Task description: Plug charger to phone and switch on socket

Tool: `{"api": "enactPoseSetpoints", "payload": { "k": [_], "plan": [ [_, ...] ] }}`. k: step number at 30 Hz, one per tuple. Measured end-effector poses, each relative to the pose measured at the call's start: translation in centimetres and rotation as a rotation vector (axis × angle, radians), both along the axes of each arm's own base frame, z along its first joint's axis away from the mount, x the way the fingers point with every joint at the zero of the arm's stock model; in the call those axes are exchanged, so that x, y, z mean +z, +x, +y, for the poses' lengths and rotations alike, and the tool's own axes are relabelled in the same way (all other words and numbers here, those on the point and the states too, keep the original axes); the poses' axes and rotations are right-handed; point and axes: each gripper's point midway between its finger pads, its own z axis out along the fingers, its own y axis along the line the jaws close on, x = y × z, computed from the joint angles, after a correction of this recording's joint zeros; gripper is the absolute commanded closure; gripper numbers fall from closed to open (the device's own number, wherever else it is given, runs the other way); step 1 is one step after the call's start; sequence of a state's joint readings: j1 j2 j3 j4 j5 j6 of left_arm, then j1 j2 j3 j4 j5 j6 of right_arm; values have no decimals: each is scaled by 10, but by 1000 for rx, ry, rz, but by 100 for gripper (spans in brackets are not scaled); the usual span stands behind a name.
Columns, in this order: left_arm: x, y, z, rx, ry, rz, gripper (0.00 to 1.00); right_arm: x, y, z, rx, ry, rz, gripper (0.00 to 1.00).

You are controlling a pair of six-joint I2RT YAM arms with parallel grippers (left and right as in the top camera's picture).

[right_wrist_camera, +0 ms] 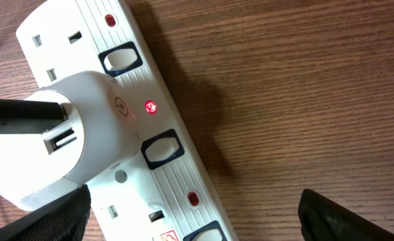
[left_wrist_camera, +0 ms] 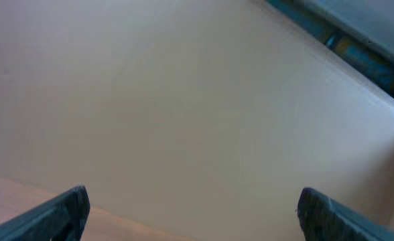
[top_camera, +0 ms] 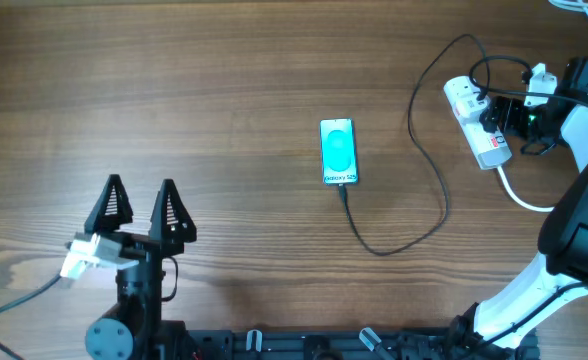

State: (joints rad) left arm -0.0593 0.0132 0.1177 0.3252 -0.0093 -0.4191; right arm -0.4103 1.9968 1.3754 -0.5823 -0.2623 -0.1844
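The Galaxy S25 phone (top_camera: pixel 338 152) lies face up mid-desk (top_camera: pixel 224 80) with its teal screen lit. The black charger cable (top_camera: pixel 436 190) meets its lower edge, then loops wide across the wood to the power strip (top_camera: pixel 471 120) at the far right. The plugging step looks done, though the overhead view is too small to confirm that the connector is fully seated. The work in hand is the switching. The right hand (right_wrist_camera: pixel 195 217) hovers over the strip with its fingers spread wide and gripping nothing. Below it sits a white adapter (right_wrist_camera: pixel 76 144) with the cable's black plug in its side. A red light (right_wrist_camera: pixel 150 106) glows beside that outlet, so the socket is probably live. The rocker switch (right_wrist_camera: pixel 162 147) near it is touched by nothing. If so, the next move calls only for a clean lift away without snagging the cable or the white cord (top_camera: pixel 519 195). Otherwise, one fingertip has to press that rocker. The left hand (top_camera: pixel 141 195) is raised well apart at the near left, spread and empty. Its own camera gives mostly a blurred pale surface. The strip's far end is cut off in the wrist view.
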Motion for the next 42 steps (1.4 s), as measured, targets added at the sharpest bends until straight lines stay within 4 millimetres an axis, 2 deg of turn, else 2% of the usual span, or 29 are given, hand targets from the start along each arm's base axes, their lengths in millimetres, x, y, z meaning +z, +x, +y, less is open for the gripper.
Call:
{"api": "enactPoseSetpoints", "payload": {
  "k": [3,8,12,15,33,34,36,37,38,40,42],
  "plan": [
    [-15,5,-4,-20,10,6,0,0,0,0,0,0,0,0],
    [-80,25,-8,-36,26,229,0,0,0,0,0,0,0,0],
    [-124,30,-9,-39,37,410,0,0,0,0,0,0,0,0],
    [-147,29,-9,-41,41,502,0,0,0,0,0,0,0,0],
    [-147,29,-9,-41,41,504,0,4,1,0,0,-4,-9,0],
    [-147,29,-9,-41,41,503,0,11,2,0,0,-10,-23,0],
    [-147,29,-9,-41,41,503,0,49,6,-2,2,-44,-103,0],
    [-147,29,-9,-41,41,503,0,81,7,-2,2,-74,-172,0],
    [-147,29,-9,-41,41,504,0,123,5,-1,2,-114,-263,0],
    [-147,29,-9,-41,41,504,0,165,0,-1,0,-161,-350,0],
    [-147,29,-9,-41,41,503,0,190,-5,1,-3,-197,-400,0]
  ]
}}
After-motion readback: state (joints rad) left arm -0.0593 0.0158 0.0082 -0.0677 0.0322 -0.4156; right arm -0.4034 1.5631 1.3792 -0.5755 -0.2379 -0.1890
